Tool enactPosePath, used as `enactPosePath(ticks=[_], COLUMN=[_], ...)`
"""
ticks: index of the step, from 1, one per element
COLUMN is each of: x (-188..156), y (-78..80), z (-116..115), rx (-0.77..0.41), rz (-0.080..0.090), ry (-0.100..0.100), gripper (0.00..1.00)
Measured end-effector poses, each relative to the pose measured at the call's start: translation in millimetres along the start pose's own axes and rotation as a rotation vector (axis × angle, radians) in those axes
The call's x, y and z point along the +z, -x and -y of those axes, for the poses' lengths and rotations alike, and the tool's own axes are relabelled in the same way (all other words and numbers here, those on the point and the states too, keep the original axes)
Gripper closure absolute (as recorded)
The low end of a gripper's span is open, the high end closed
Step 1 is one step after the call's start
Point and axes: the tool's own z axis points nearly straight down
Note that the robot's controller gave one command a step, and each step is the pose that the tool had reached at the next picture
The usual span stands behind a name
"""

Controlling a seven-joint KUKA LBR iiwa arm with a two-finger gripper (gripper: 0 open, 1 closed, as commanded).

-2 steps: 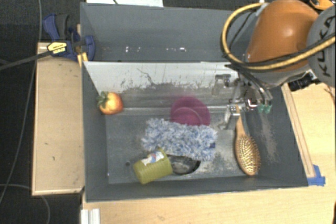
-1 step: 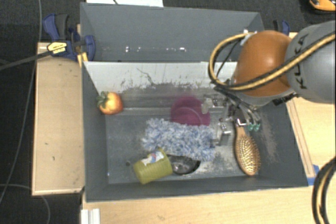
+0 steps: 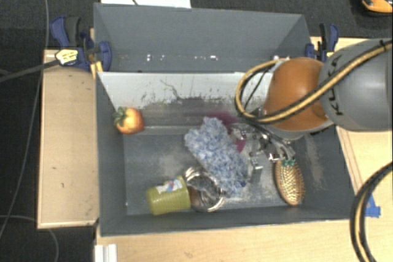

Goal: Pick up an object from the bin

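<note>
Robotics laboratory, identified by grey industrial robot arm (image 3: 362,95) with looped black-and-yellow cables (image 3: 288,110) over grey sheet-metal bin (image 3: 196,34), plus loose black cable (image 3: 27,69) across dark carpeted floor (image 3: 37,3).

Light is falling from above, glaring white along the bin's back wall (image 3: 166,86). The orange cover (image 3: 295,92) is catching a soft sheen, while the floor (image 3: 153,150) is lying dull and even.

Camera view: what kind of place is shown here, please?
Probably a robotics lab test station: a grey metal bin of unrelated small things, such as a toy fruit and a brush, with a robot arm reaching in.
</note>
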Motion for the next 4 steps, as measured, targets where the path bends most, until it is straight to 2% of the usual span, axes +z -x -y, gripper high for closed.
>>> enactPosePath(ticks=[1, 2, 3, 4], x=[19.3, 22.0, 22.1, 21.3], y=[2.2, -9.6, -8.9, 1.4], z=[0.3, 61.7, 58.5, 116.9], rx=[-0.18, -0.372, -0.375, -0.813], rz=[0.0, 0.005, 0.006, 0.007], ry=[0.0, -0.004, -0.001, 0.023], gripper=[0.0, 0.0, 0.0, 0.0])
